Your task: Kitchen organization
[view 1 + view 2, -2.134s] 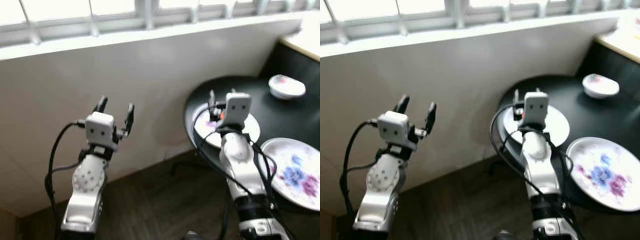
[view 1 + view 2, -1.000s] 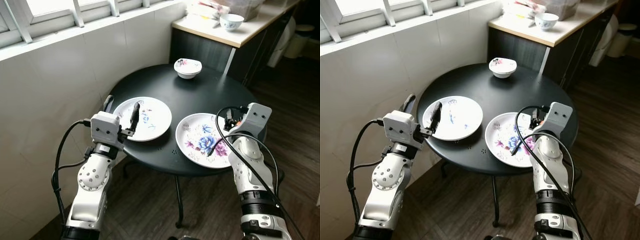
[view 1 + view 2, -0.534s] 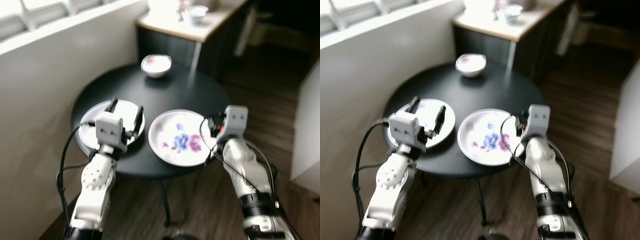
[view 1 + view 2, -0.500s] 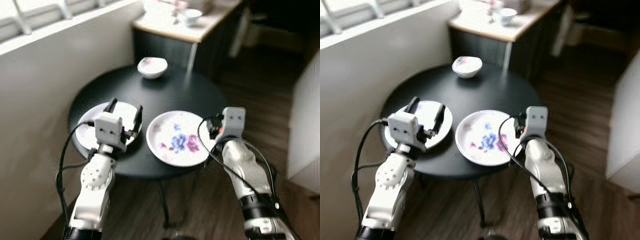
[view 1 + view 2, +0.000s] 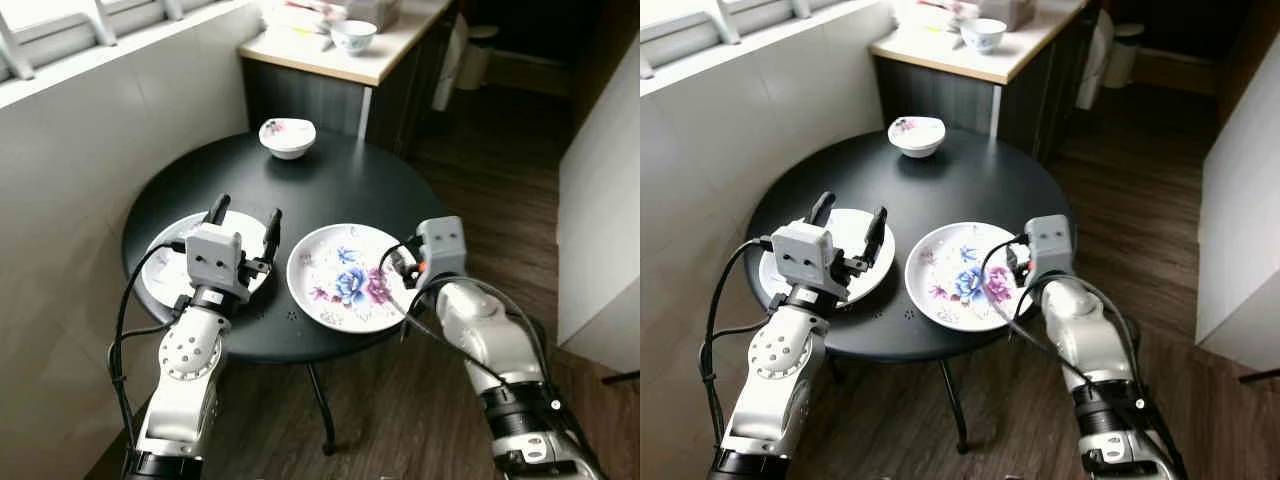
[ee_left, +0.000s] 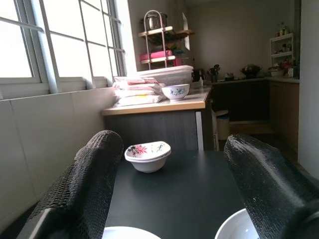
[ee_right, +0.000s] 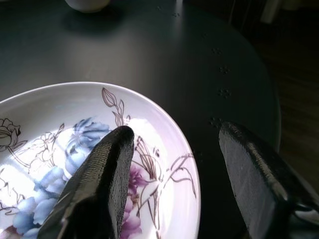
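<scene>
2 plates and 2 stacked bowls are sitting on the round black surface (image 5: 350, 182), none gathered yet. Right gripper (image 7: 174, 164) is spreading its fingers empty over the floral plate (image 5: 345, 275); left gripper (image 5: 245, 215), equally open and empty, is hovering above the smaller plate (image 5: 165, 272).

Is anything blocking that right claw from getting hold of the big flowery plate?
Nothing visible does. The right gripper hangs open at the near right rim of the flowered plate, one jaw over the plate, the other over bare black table. The other plate and the small bowls sit well clear.
</scene>
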Motion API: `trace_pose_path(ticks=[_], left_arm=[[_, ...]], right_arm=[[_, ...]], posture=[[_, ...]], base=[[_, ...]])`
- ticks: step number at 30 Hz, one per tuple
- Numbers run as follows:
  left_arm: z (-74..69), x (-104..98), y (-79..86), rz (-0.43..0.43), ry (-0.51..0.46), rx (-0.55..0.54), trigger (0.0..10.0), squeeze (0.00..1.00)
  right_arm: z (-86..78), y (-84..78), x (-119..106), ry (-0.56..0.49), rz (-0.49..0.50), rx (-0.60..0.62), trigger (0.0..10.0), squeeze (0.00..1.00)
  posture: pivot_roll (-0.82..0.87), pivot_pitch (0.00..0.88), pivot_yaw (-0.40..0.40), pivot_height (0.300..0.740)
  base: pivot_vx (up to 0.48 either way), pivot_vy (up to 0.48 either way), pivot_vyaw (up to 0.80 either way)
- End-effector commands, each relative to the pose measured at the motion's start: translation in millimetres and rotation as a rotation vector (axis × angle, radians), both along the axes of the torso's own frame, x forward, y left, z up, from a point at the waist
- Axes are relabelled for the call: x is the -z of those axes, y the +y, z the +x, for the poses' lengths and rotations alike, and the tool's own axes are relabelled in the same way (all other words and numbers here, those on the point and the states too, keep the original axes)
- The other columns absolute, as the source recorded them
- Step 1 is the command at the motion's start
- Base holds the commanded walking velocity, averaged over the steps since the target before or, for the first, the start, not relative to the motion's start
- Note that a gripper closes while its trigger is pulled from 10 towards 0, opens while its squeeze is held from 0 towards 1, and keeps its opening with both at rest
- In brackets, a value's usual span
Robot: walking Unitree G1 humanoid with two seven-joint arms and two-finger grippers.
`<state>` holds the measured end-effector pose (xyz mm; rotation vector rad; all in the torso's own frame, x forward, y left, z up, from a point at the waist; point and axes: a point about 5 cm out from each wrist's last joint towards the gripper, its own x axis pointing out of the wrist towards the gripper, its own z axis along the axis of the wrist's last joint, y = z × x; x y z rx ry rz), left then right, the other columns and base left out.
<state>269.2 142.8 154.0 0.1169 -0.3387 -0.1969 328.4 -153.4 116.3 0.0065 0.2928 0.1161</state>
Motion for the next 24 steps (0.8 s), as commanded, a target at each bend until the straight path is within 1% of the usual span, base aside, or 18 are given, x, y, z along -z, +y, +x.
trace_pose_path(ticks=[1, 5, 10, 16, 17, 18, 19, 24], left_arm=[[0.2, 0, -1.2, 0.006, 0.003, 0.007, 10.0, 0.0], [0.1, 1, -1.9, 0.009, 0.007, 0.009, 10.0, 0.0], [0.5, 2, -2.3, 0.014, 0.012, 0.011, 10.0, 0.0], [0.7, 3, -1.8, 0.017, 0.015, 0.008, 10.0, 0.0], [0.7, 3, -1.7, 0.018, 0.016, 0.008, 10.0, 0.0], [0.7, 3, -1.7, 0.018, 0.016, 0.008, 10.0, 0.0], [0.8, 3, -1.8, 0.018, 0.017, 0.008, 10.0, 0.0], [0.5, 4, -2.4, 0.019, 0.02, 0.008, 10.0, 0.0]], right_arm=[[-1.3, -3.6, 0, 0.018, 0.024, 0.005, 10.0, 0.0], [-2.0, -6.5, -1, 0.038, 0.066, 0.016, 10.0, 0.0], [-0.5, -10.7, 6, 0.104, 0.159, 0.079, 10.0, 0.0], [0.5, -16.1, 11, 0.169, 0.221, 0.127, 10.0, 0.0], [0.4, -17.9, 13, 0.195, 0.256, 0.144, 10.0, 0.0], [0.4, -17.9, 13, 0.195, 0.256, 0.144, 10.0, 0.0], [0.2, -18.2, 15, 0.214, 0.282, 0.151, 10.0, 0.0], [-0.7, -17.4, 18, 0.262, 0.333, 0.154, 10.0, 0.0]], posture=[[-0.04, 0.002, -0.028, 0.74], [-0.04, 0.0, -0.027, 0.74], [-0.03, 0.0, -0.027, 0.74], [-0.04, 0.0, -0.028, 0.74], [-0.04, 0.0, -0.028, 0.74], [-0.04, 0.0, -0.028, 0.74], [-0.04, 0.0, -0.028, 0.74], [-0.04, 0.0, -0.027, 0.74]], base=[[0.0, 0.0, 0.0], [0.0, 0.0, 0.0], [0.0, 0.0, 0.0], [0.0, 0.0, 0.0], [0.0, 0.0, 0.0], [0.0, 0.0, 0.0], [0.0, 0.0, 0.0], [0.0, 0.0, 0.0]])
